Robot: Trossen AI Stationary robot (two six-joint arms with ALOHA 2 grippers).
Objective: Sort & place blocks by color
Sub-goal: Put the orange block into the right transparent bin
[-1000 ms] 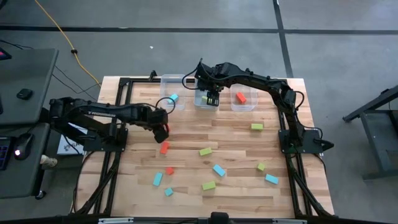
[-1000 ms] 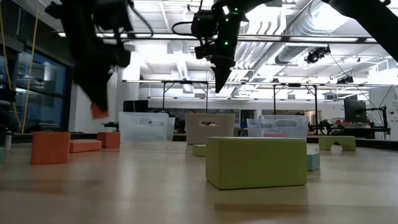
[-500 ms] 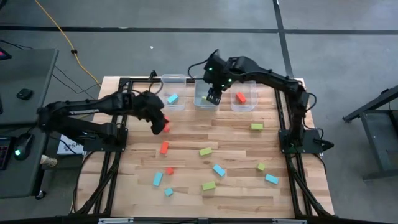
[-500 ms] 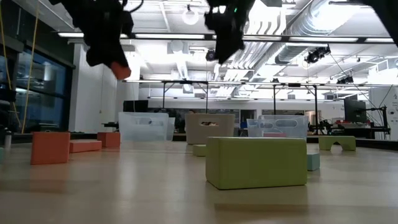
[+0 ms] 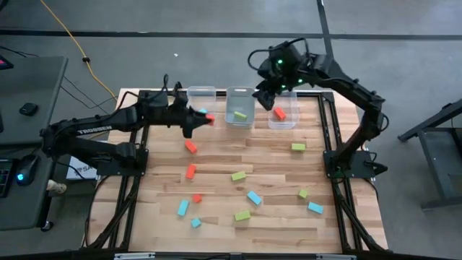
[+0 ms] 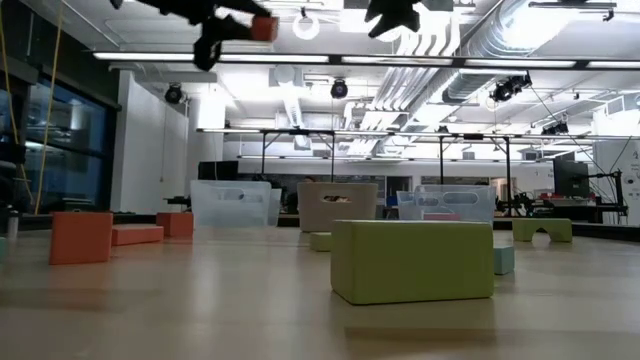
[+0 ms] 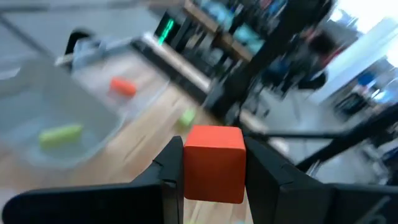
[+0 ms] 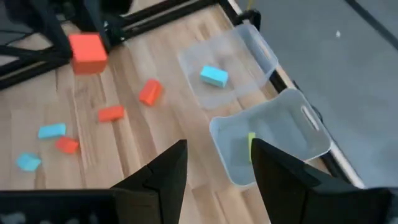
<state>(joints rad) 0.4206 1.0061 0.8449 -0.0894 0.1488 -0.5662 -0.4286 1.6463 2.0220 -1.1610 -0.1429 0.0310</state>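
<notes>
Three clear bins (image 5: 203,92) sit in a row along the far edge of the table (image 5: 216,155): one holds a light blue block (image 8: 214,76), the middle one a lime green block (image 5: 240,115), and the third a red-orange block (image 5: 279,113). The left gripper (image 5: 204,119) is up in the air just in front of the blue bin, fingers pinched on a red-orange cube (image 7: 213,163) (really clear in the left wrist view, cube wedged right between the two pads). The right gripper (image 5: 264,92) hangs high over the gap between the green and red bins, fingers spread with nothing between them. The rest of the blocks (image 5: 239,175) are scattered loose over the wood: red-orange ones toward the left arm's side, green and blue mixed across the middle and near edge.
</notes>
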